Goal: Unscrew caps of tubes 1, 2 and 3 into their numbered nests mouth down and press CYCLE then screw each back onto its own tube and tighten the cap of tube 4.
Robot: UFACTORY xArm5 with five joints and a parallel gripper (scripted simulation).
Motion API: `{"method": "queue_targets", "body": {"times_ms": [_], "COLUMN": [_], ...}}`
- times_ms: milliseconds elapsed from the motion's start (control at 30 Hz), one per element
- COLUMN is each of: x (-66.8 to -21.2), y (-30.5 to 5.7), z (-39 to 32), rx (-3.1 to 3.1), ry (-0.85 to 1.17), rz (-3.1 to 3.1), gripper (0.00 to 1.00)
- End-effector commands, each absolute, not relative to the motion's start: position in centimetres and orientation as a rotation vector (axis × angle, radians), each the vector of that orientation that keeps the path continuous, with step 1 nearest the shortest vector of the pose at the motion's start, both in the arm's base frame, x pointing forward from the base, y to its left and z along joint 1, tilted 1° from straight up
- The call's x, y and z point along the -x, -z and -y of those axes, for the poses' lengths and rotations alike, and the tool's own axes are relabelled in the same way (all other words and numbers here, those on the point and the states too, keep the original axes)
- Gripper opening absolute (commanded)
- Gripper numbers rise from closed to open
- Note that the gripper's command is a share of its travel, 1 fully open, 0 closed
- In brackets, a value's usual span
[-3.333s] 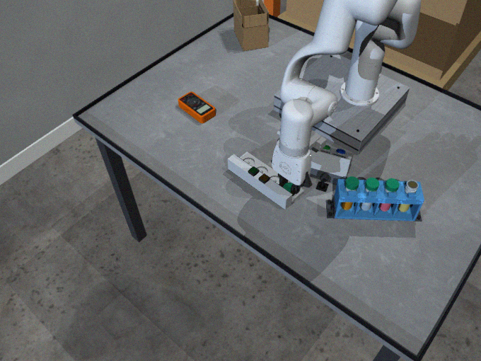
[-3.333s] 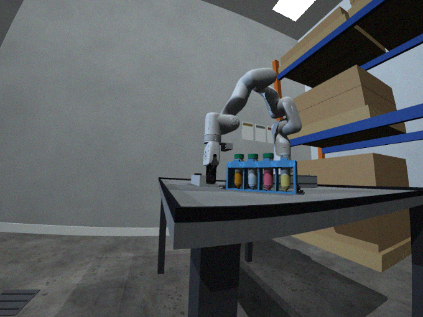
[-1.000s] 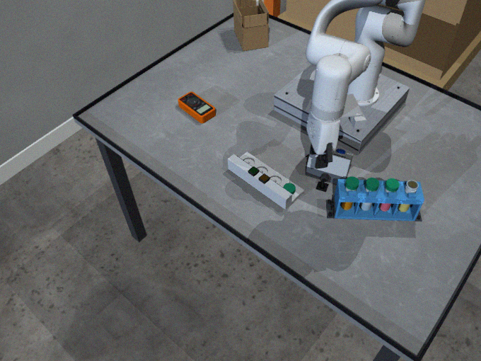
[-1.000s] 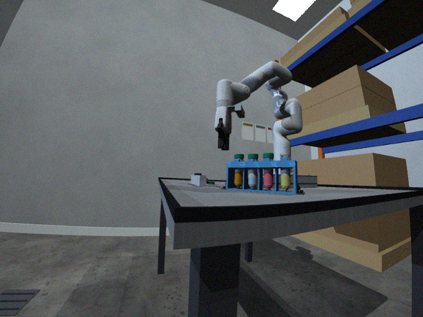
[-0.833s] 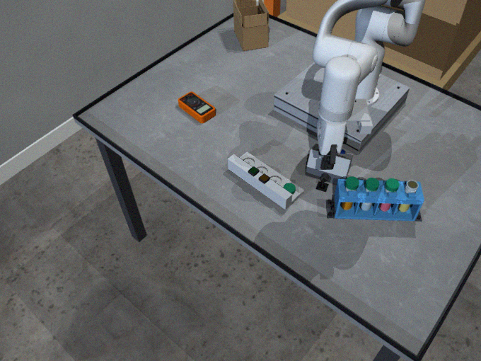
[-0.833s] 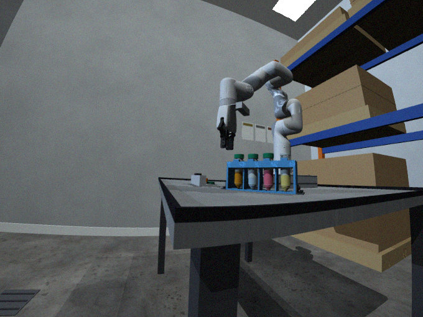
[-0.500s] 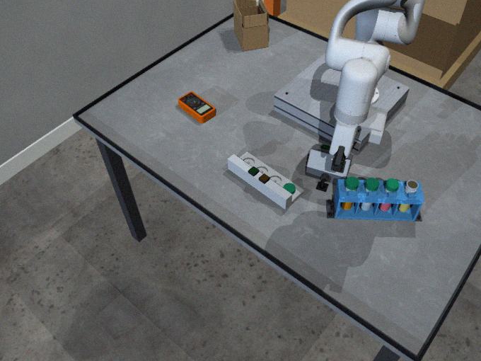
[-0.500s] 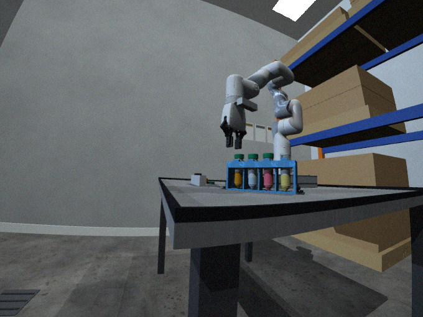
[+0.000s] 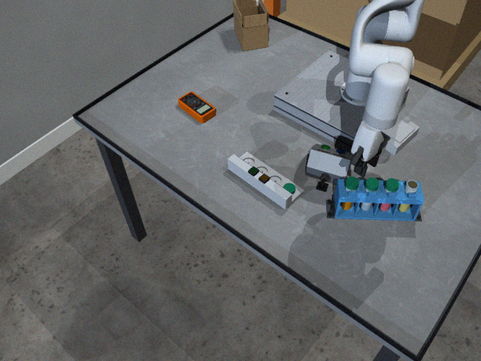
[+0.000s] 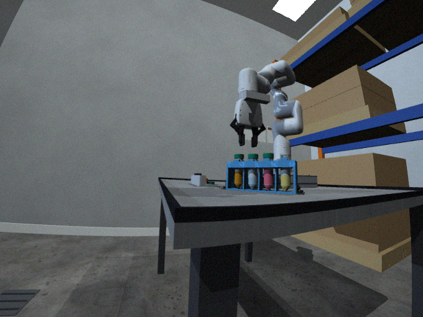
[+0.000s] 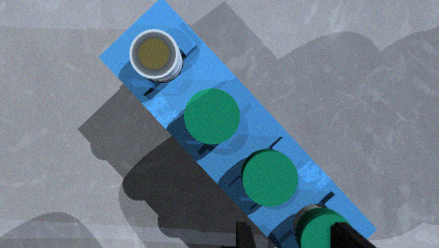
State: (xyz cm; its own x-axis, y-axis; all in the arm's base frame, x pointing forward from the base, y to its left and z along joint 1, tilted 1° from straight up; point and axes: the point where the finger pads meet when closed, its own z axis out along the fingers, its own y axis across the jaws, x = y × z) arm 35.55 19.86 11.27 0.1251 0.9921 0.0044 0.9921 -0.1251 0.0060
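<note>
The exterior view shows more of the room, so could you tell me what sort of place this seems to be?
Probably a warehouse or stockroom with a lab bench: blue-beamed storage shelving carries big brown cardboard boxes, and a grey black-edged work table holds a blue tube rack.

Matt plastic caps [image 11: 211, 116] — mottled table [image 9: 168, 144]

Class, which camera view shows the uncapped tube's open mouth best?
The wrist view: it looks straight down into the uncapped tube, showing yellowish contents. The top view shows it small and oblique; the exterior view shows only its side, not the mouth.
</note>
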Motion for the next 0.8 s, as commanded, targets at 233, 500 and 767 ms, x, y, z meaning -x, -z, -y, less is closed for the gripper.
{"method": "queue_targets", "body": {"times_ms": [233,500,767], "x": [-32.7,-32.6,-32.6], "y": [-11.5,-11.5,-10.0], "z": [-26.8,-27.2,-27.2], "rx": [-2.403,-2.403,-2.403], "ry": [-0.026,-0.026,-0.026], "rz": [-2.041,-2.041,-2.041], "gripper": [0.46,0.46,0.46]}}
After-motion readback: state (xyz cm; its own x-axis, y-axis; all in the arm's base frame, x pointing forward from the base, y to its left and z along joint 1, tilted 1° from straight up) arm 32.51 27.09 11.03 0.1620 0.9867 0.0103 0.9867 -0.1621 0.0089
